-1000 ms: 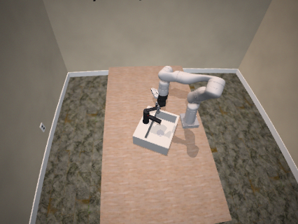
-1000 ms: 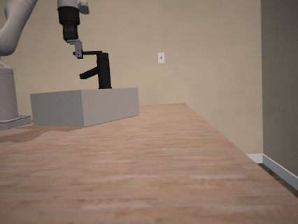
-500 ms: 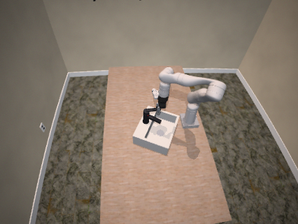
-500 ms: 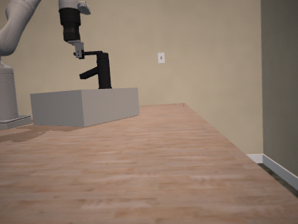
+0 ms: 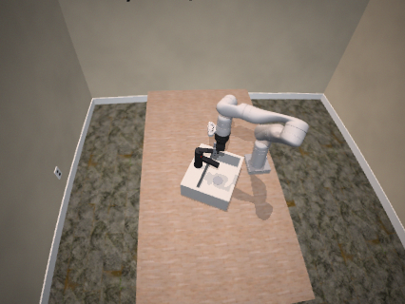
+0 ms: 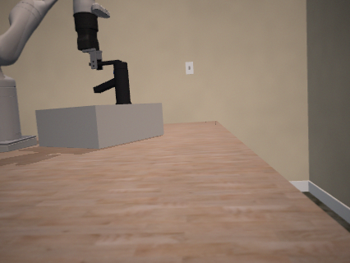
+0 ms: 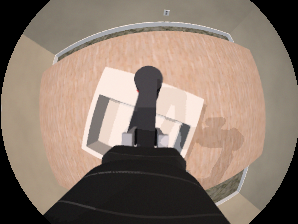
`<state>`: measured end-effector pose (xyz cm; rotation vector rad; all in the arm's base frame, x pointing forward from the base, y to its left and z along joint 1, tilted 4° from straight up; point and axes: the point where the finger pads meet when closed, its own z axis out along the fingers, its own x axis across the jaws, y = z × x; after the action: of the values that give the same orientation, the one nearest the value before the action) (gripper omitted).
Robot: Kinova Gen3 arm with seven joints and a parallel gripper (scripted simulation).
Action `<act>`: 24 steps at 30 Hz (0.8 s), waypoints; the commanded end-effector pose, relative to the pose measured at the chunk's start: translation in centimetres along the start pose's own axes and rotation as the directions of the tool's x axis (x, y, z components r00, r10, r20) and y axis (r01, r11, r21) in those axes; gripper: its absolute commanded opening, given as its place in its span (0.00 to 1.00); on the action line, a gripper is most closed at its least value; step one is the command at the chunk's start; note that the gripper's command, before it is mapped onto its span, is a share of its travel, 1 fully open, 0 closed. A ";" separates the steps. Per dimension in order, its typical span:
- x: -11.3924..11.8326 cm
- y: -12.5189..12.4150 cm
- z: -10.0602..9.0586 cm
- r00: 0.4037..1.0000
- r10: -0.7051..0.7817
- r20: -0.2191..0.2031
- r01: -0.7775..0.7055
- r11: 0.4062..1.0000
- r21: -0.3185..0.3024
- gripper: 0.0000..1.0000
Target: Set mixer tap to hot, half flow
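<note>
A black mixer tap [image 5: 199, 158] stands on the rim of a white sink block [image 5: 212, 177] on the wooden table. Its spout [image 6: 103, 86] points out over the basin. Its lever [image 6: 110, 63] sticks out roughly level from the top of the tap body [image 6: 122, 82]. My gripper [image 6: 95, 64] comes down from above and is shut on the end of the lever. In the wrist view the lever [image 7: 145, 106] runs straight away from my fingers over the sink [image 7: 143, 119]. I cannot make out the red and blue dots.
The arm's base [image 5: 257, 160] stands on the table right beside the sink. The table's long edges drop to a dark floor on both sides. A wall outlet [image 6: 189, 67] is on the far wall.
</note>
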<state>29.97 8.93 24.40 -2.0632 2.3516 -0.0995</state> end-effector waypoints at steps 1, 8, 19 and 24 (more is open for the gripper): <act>-0.4 0.0 0.0 0.999 0.040 -0.012 -0.040 0.999 0.002 0.00; -1.3 -0.1 0.0 0.990 0.140 -0.012 -0.140 0.990 0.004 0.00; -2.9 -0.5 0.0 0.945 0.327 -0.011 -0.327 0.945 0.006 0.00; -3.4 -0.7 0.0 0.926 0.378 -0.010 -0.378 0.926 0.006 0.00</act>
<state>31.03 12.12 24.30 -1.5734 2.6928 -0.1044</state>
